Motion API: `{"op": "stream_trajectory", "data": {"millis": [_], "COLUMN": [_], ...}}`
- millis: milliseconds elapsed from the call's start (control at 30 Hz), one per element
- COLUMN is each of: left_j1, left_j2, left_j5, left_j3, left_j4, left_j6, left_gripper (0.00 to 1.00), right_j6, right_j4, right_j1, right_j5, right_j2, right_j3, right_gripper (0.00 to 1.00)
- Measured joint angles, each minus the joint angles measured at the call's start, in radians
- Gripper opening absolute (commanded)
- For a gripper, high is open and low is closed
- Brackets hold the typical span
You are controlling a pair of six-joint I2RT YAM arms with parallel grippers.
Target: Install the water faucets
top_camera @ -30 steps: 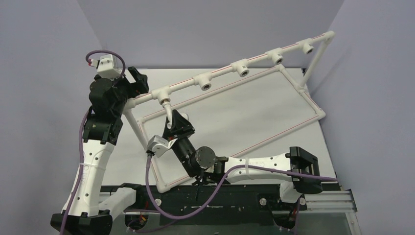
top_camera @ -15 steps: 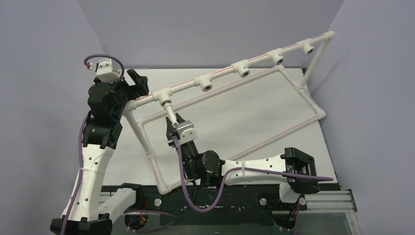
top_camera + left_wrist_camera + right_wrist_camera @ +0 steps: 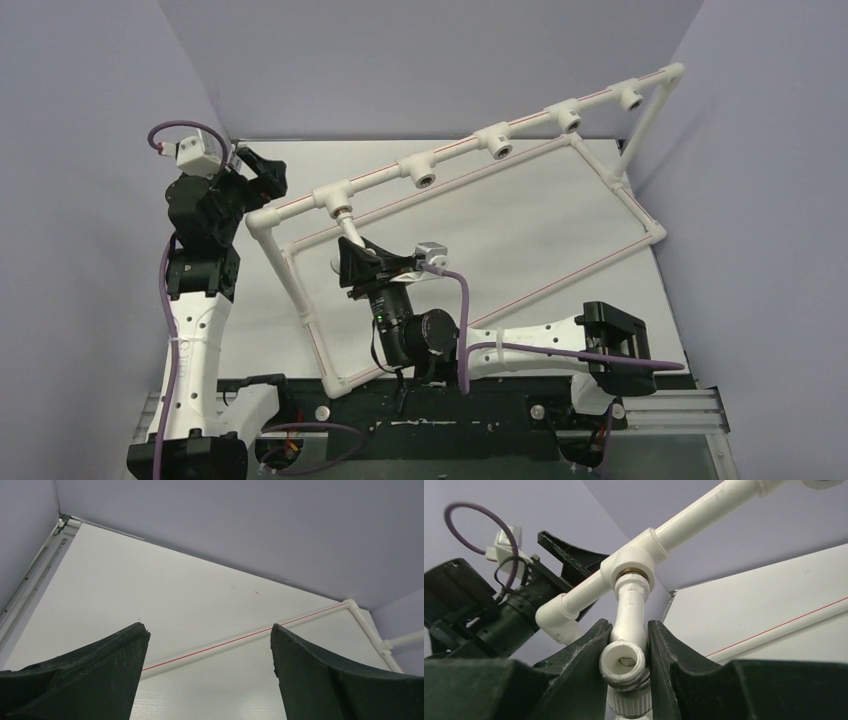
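Ideally, the right fingers (image 3: 584,645), closed on the faucet (image 3: 630,611), needed to keep it square to the tee socket (image 3: 634,566) while turning; the left fingers (image 3: 100,665) stood open.

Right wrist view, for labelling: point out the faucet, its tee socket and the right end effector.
faucet (image 3: 631,600), right wrist view, on its white stem.
tee socket (image 3: 634,562), right wrist view, on its rounded body.
right end effector (image 3: 628,624), right wrist view, midway between its fingertips.
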Motion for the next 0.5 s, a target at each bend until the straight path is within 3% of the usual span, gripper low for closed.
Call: {"op": "stream_trajectory", "data": {"millis": [500], "left_j1": [0.008], "left_j2": [0.005], "left_j5": [0.045], "left_j3": [-0.015], "left_j4": [0.014], "left_j6": [-0.017], "left_gripper": [0.89], "right_j6": [0.629], "right_j4": [-0.051], "right_j1": [-0.009], "right_j5": [0.051], "right_j2": [-0.018], "right_j3": [-0.031], "right_gripper": [0.00]}}
